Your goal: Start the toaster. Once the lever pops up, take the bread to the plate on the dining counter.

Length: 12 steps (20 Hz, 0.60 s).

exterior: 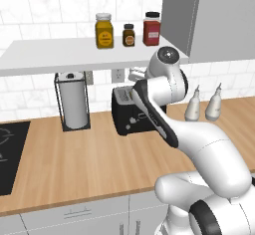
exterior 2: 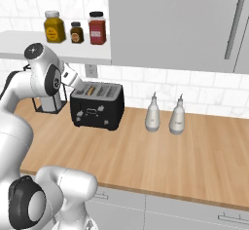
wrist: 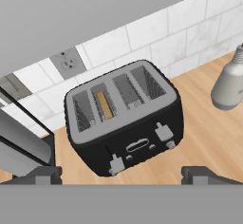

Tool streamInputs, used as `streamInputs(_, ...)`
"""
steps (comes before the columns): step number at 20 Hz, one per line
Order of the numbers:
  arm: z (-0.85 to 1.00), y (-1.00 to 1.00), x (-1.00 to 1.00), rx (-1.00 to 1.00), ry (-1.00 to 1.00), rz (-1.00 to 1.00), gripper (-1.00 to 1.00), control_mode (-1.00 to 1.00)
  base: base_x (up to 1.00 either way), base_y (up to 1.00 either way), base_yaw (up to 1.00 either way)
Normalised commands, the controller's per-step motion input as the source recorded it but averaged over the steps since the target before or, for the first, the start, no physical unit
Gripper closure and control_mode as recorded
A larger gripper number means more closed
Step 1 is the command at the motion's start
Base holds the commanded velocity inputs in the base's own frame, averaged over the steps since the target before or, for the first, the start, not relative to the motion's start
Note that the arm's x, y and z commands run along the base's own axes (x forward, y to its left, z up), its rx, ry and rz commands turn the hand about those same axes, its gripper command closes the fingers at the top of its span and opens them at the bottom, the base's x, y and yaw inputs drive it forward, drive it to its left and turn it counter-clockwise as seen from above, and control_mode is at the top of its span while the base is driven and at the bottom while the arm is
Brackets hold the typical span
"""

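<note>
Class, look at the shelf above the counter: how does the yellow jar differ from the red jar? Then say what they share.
Colour: the yellow jar holds amber-yellow contents, the red jar dark red. Lid: the yellow jar's is pale, the red jar's black. Place: the yellow jar stands at the left of the row, the red jar at the right, with a small brown jar between. Both stand upright on the shelf.

The black toaster (wrist: 124,120) stands on the wood counter (wrist: 209,137) against the white tiled wall (wrist: 156,38), below an outlet (wrist: 68,62). The bread (wrist: 105,105) sits in its second slot from the left. A grey bottle (wrist: 229,84) stands right of it. The gripper (wrist: 121,174) hangs spread wide, holding nothing.
</note>
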Motion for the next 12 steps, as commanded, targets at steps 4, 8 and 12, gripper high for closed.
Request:
streamInputs(4, 0.00, 0.00, 0.00, 0.00, 0.00, 0.00, -1.00, -1.00, 0.00, 0.00, 0.00)
streamInputs(8, 0.00, 0.00, 0.00, 0.00, 0.00, 0.00, -1.00, -1.00, 0.00, 0.00, 0.00)
streamInputs(12, 0.00, 0.00, 0.00, 0.00, 0.00, 0.00, -1.00, -1.00, 0.00, 0.00, 0.00)
